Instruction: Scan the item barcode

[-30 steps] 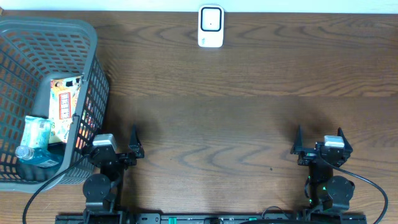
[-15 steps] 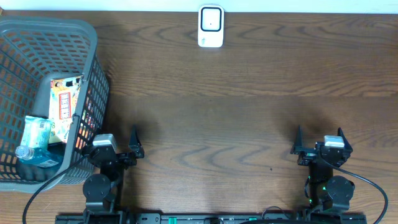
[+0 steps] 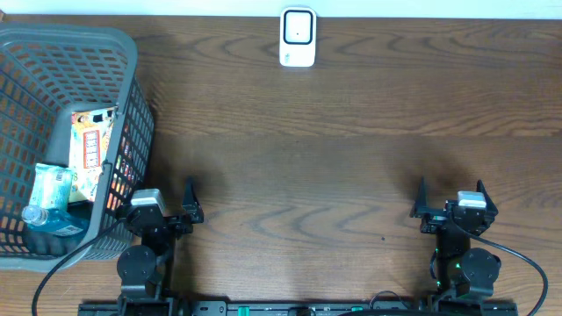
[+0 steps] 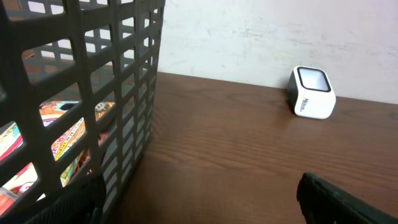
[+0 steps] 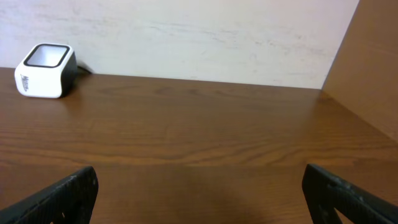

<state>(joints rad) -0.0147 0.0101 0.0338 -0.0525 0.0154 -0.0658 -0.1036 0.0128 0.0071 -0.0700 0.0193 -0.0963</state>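
The left end effector [image 3: 162, 197] and right end effector [image 3: 450, 190] stand wide open and empty. The packets lie in the basket [image 3: 132, 53] at left, well apart from the far scanner [image 3: 298, 37]. Reaching in, the left fingers could snag the mesh and tip the basket.

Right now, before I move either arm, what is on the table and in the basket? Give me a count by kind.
Barcode scanner: 1
Grey basket: 1
Packet, in the basket: 2
Water bottle, in the basket: 1
Total: 5
A dark shape under the bottle is too unclear to count.
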